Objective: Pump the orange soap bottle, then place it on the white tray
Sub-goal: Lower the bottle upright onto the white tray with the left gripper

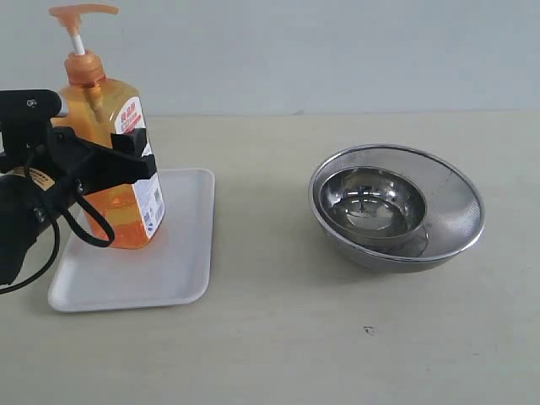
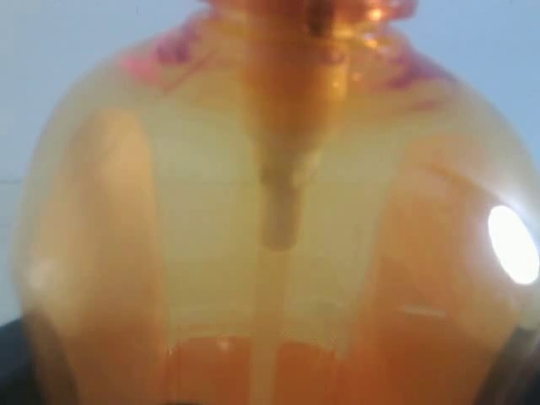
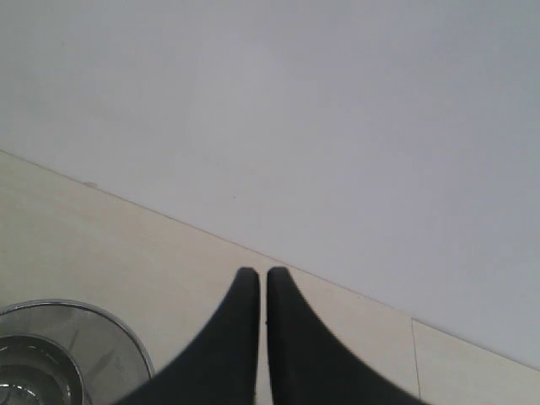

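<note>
The orange soap bottle [image 1: 126, 213] stands upright over the far left part of the white tray [image 1: 160, 274], its base at the tray's surface. Its orange pump head [image 1: 83, 12] sits raised on the white stem. My left gripper [image 1: 126, 157] comes in from the left and is shut on the bottle's middle, with black fingers across the label. In the left wrist view the translucent orange bottle [image 2: 278, 211] fills most of the picture. My right gripper [image 3: 263, 274] is shut on nothing, held above the table; it does not show in the exterior view.
A round steel mesh bowl [image 1: 396, 207] with a smaller steel bowl inside stands at the right of the table; its rim [image 3: 67, 346] shows in the right wrist view. A pale wall rises behind the table.
</note>
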### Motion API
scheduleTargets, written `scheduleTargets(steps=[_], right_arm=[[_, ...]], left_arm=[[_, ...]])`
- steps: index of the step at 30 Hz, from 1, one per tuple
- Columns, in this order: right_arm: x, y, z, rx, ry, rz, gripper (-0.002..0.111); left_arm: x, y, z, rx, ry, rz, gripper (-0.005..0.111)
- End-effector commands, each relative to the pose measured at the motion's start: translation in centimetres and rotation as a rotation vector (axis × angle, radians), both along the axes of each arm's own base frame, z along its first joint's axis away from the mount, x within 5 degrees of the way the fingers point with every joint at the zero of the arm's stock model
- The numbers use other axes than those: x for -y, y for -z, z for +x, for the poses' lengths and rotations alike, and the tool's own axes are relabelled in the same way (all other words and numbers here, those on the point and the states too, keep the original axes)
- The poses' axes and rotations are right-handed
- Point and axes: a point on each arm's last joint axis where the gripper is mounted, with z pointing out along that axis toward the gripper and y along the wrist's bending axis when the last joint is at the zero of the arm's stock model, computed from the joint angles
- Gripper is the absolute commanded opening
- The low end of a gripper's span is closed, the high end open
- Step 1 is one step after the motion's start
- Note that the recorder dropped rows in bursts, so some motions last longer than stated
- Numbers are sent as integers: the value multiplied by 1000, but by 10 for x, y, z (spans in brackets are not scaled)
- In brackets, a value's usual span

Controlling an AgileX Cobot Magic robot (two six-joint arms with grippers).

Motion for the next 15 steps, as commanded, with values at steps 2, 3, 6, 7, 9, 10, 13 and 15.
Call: scheduleTargets(steps=[2, 3, 6, 7, 9, 10, 13, 15], right_arm=[[1, -2, -3, 11, 2, -3, 0], [1, -2, -3, 11, 2, -3, 0], [1, -2, -3, 11, 2, -3, 0], [1, -2, -3, 11, 2, -3, 0], [1, -2, -3, 11, 2, -3, 0], [1, -2, -3, 11, 2, -3, 0], [1, -2, -3, 11, 2, -3, 0], [1, -2, -3, 11, 2, -3, 0]], left_arm=[[0, -13, 2, 107, -3, -20, 5], [0, -14, 2, 107, -1, -19, 5], [0, -13, 2, 99, 2, -17, 5], [0, -13, 2, 99, 2, -17, 5], [0, -12, 2, 90, 4, -16, 5], [0, -12, 2, 86, 4, -15, 5], [1, -11, 2, 79, 8, -13, 5], [1, -11, 1, 80, 12, -11, 5]])
